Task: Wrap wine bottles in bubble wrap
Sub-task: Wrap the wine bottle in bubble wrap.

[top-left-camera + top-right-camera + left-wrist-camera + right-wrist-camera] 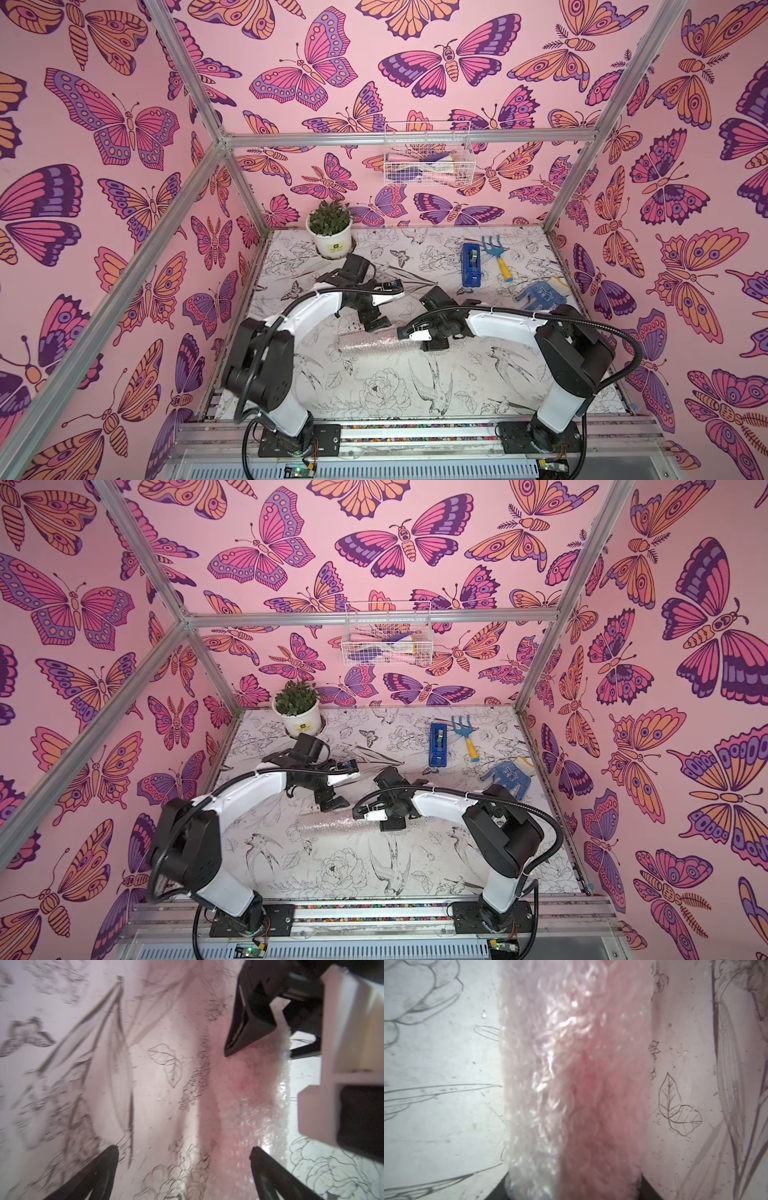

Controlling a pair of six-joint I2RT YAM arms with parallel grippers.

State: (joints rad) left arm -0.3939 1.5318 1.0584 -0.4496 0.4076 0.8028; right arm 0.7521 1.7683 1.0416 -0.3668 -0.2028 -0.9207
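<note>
Plant (330,224) stands far left on the table (478,374). The left gripper (184,1148) hangs with jaws spread over the far edge of the rolled wrap (370,343), which lies mid-table. The bottle (587,1088) is a red blur inside. The right gripper (435,343) pinches the wrap's right end. Dispenser (471,266), rake (494,249) and glove (538,296) lie far right.

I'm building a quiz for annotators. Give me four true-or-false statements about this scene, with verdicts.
The bubble wrap lies rolled up on the table. True.
The left gripper is shut on the bubble wrap. False: its jaws stand wide open.
The tape dispenser lies beside the fork. True.
The glove sits in the wire basket. False: it lies on the table.
</note>
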